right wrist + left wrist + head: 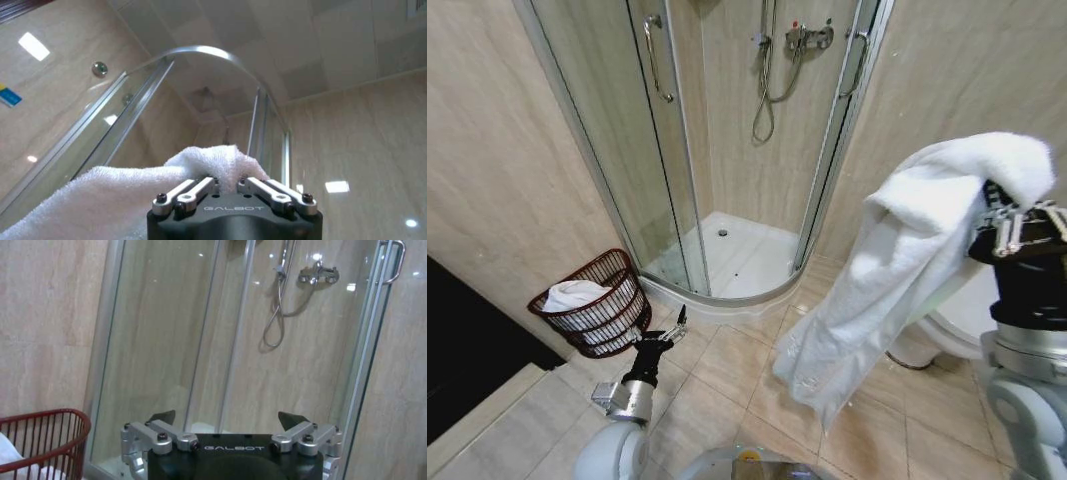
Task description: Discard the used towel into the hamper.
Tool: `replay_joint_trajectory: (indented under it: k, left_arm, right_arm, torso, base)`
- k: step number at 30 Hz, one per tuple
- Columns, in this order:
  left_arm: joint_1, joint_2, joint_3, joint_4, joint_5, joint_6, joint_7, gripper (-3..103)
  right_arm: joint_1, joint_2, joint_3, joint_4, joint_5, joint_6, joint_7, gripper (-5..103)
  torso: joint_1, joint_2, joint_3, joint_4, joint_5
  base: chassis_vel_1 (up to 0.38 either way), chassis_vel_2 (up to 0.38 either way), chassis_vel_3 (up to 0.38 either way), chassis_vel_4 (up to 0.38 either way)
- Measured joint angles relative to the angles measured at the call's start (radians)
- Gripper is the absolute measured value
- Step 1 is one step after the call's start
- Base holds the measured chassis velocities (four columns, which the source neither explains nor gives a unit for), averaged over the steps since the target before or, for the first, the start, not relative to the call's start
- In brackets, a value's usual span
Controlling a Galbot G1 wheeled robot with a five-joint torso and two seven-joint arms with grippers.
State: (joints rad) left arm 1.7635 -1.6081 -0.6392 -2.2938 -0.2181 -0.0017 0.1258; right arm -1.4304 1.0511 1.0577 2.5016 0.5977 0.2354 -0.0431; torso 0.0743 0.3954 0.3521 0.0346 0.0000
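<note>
A white towel [907, 270] hangs in long folds from my right gripper [1005, 222], raised high at the right and shut on the towel's top edge [213, 165]. The hamper [597, 305], a dark reddish-brown open-barred basket, stands on the floor at the left against the wall and holds white cloth [575, 295]. Its rim [47, 427] also shows in the left wrist view. My left gripper [672, 330] is low, just right of the hamper, open and holding nothing [227, 417].
A curved glass shower enclosure [727, 150] with a white tray fills the corner ahead. A white toilet [957, 320] stands at the right behind the towel. Tiled floor [727, 370] lies open between hamper and toilet. A dark panel [467, 350] is at far left.
</note>
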Motion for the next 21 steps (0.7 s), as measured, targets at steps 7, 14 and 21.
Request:
replay_joint_trajectory:
  k: [7,14,21]
  left_arm:
    - [0.0,0.0,0.0,0.0,0.0,0.0,0.0,100]
    - [0.0,0.0,0.0,0.0,0.0,0.0,0.0,100]
    - [0.0,0.0,0.0,0.0,0.0,0.0,0.0,100]
  right_arm:
    - [-0.001,-0.01,0.023,0.0,0.017,0.007,0.006,7]
    - [0.002,-0.01,0.023,0.0,0.02,0.007,0.009,7]
    - [0.01,-0.012,0.02,0.0,0.019,0.014,0.024,7]
  torso:
    - [0.011,0.028,0.017,0.0,0.0]
    - [0.021,0.055,0.033,0.0,0.0]
    - [0.033,0.084,0.05,0.0,0.0]
  base:
    - [0.0,0.0,0.0,0.0]
    - [0.0,0.0,0.0,0.0]
    - [0.0,0.0,0.0,0.0]
